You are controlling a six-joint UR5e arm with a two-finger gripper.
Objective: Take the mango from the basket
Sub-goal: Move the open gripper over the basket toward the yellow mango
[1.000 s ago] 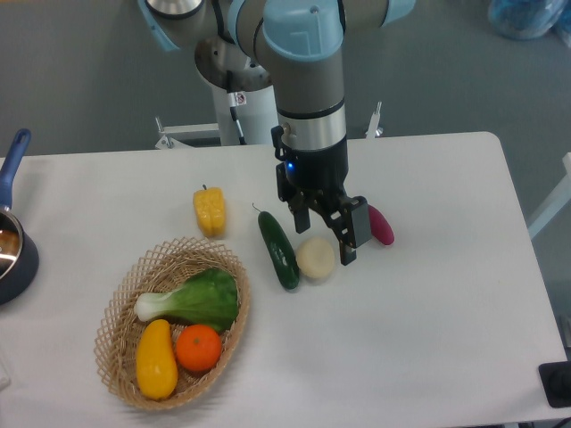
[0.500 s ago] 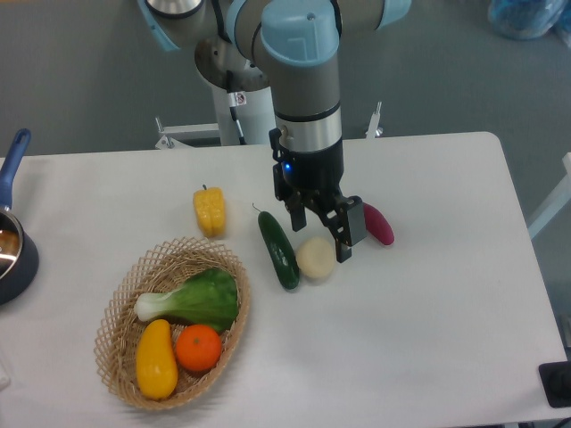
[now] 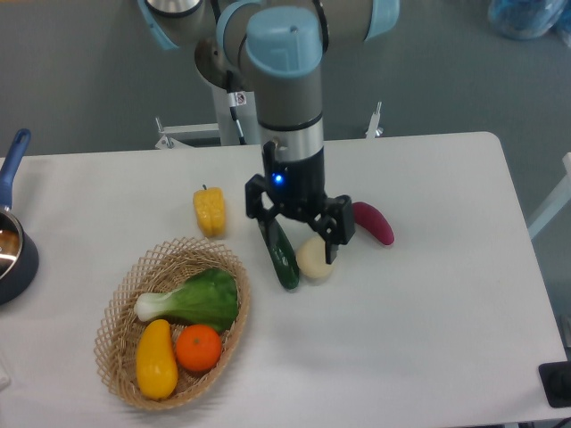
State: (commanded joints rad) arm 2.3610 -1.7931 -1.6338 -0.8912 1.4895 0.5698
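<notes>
The mango (image 3: 155, 359) is a smooth yellow oval lying at the front left inside the basket (image 3: 122, 299), a shallow tan wicker bowl at the table's front left. Beside it in the basket rest a round orange (image 3: 198, 347) and a leafy green vegetable (image 3: 198, 298). My gripper (image 3: 299, 238) hangs open above the middle of the table, over a cucumber and a pale onion, well to the right of and behind the basket. Nothing is between its fingers.
A dark green cucumber (image 3: 284, 257) and a pale round onion (image 3: 313, 258) lie under the gripper. A purple eggplant (image 3: 373, 222) lies to its right, a yellow bell pepper (image 3: 210, 210) to its left. A blue pot (image 3: 12, 241) sits at the left edge.
The gripper has moved left, towards the basket side, and has turned about its axis. It stays open. No object on the table has moved.
</notes>
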